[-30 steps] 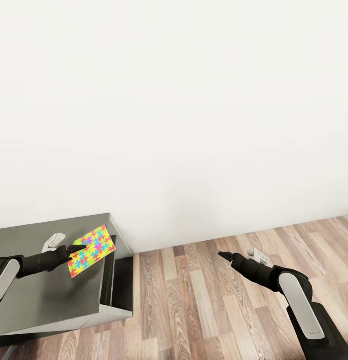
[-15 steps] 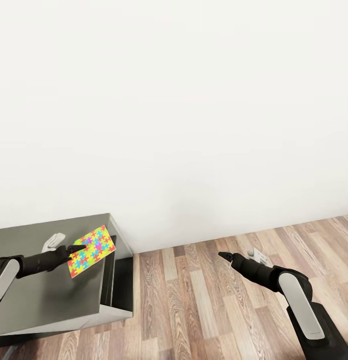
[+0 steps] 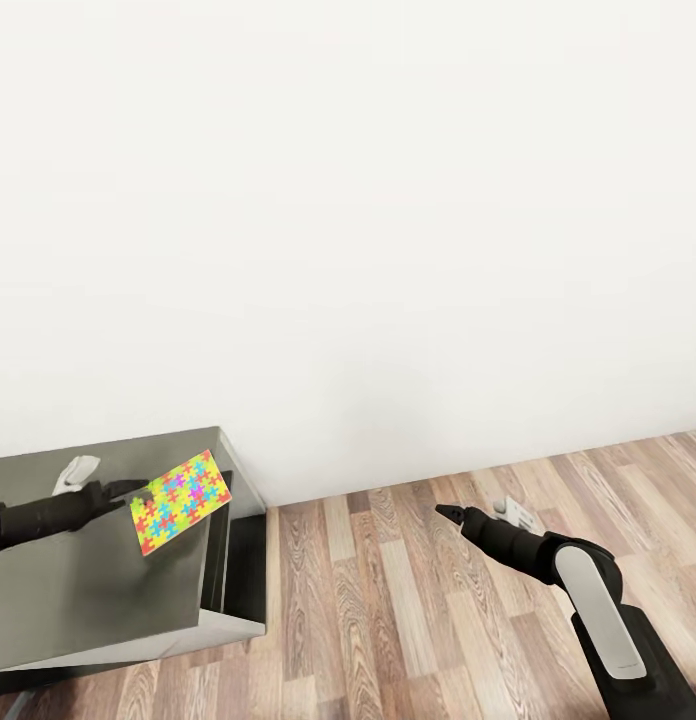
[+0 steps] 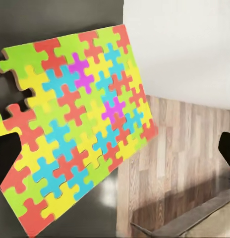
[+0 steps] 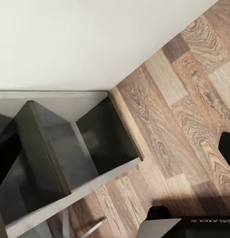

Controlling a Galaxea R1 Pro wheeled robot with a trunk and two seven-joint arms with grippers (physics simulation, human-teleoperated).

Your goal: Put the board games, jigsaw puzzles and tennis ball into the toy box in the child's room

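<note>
The left pincer [image 3: 136,493] is open and drawing back from one jigsaw puzzle [image 3: 182,500], which lies on the dark grey cabinet [image 3: 88,590] below it. In the left wrist view the puzzle [image 4: 75,134] lies aslant, one black fingertip [image 4: 7,157] overlapping its near edge, the other fingertip far off to the side; part of the sheet juts out past the cabinet's corner, over the wood floor [image 3: 408,600]. Only one finger is seen against the puzzle, so it is not pinched.

The right pincer [image 3: 443,513] hangs over the floor, well apart from the cabinet, its fingers wide open with nothing between them.

The toy box does not show here, and the puzzle is judged to have been set down on this cabinet.

The risk lies in the overhanging edge: a sheet of loosely interlocked pieces may sag or slip, and fall to the floor or come apart. A low swing of the arm could also catch the sheet on the cabinet's corner and knock it off.
</note>
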